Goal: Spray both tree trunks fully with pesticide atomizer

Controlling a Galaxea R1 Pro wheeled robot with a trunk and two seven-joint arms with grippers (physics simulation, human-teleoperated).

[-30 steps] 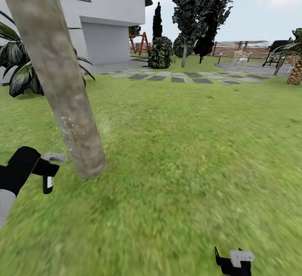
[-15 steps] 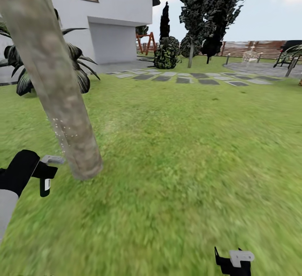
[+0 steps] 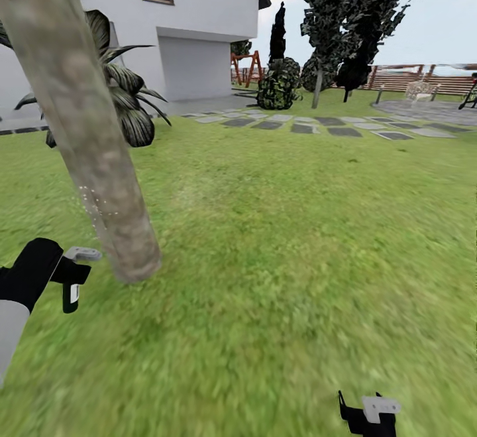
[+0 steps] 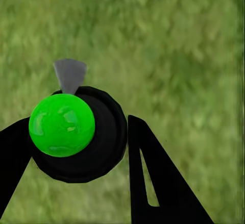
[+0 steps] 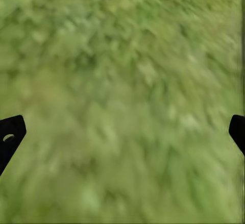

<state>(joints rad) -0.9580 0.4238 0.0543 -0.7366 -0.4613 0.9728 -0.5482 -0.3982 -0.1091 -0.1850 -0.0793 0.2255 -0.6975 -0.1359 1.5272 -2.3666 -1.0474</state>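
A thick, mottled grey-tan tree trunk (image 3: 99,158) leans across the left of the head view, with a patch of fine white specks on its bark just above my left gripper. My left gripper (image 3: 66,271) sits just left of the trunk's base, shut on the pesticide atomizer (image 3: 70,293), a small dark bottle with a pale label and a grey nozzle pointing at the trunk. In the left wrist view the atomizer (image 4: 102,152) shows a green cap between the black fingers (image 4: 153,178). Another tall tree (image 3: 317,89) stands far back. My right gripper (image 3: 368,414) hangs open over grass (image 5: 122,106).
Lawn (image 3: 298,238) stretches to the right and ahead. A spiky dark plant (image 3: 126,105) stands behind the trunk before a white house (image 3: 199,39). Stepping stones (image 3: 318,125), dark shrubs (image 3: 278,85) and a slatted fence (image 3: 411,82) lie at the far end.
The whole head view has shifted, so house, plant and shrubs sit further right: the camera turned. My left gripper with the atomizer stays beside the trunk base. The right gripper is unchanged.
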